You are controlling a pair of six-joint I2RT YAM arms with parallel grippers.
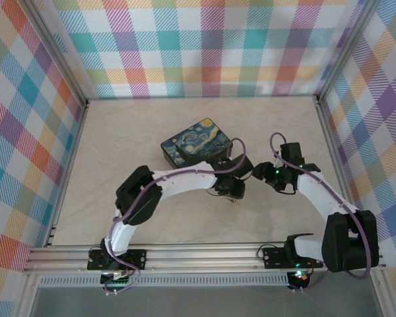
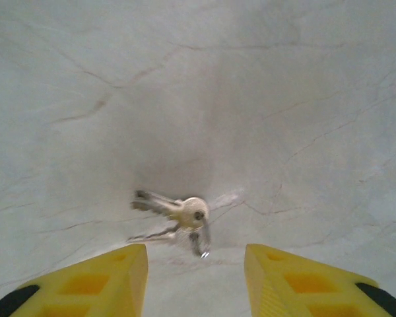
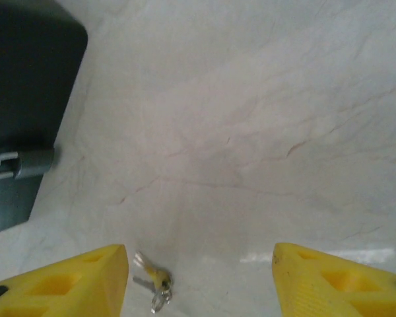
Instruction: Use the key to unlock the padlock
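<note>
A small bunch of pale metal keys (image 2: 182, 215) on a ring lies on the marbled tabletop, slightly blurred, just past the tips of my left gripper (image 2: 196, 267). That gripper is open, its yellow fingers (image 2: 112, 277) apart with nothing between them. In the right wrist view the same key bunch (image 3: 156, 285) lies close to the left finger of my open right gripper (image 3: 199, 271). The padlock (image 3: 28, 163), dark with a pale metal shackle, sits against the side of the black box (image 3: 26, 86). From above, both grippers (image 1: 236, 188) (image 1: 259, 173) hover close together, right of the box.
The black box with the swirly blue-yellow painted lid (image 1: 195, 141) stands mid-table, just behind the left arm's wrist. Chequered walls enclose the table on three sides. Bare tabletop (image 1: 138, 119) stretches to the left and the back.
</note>
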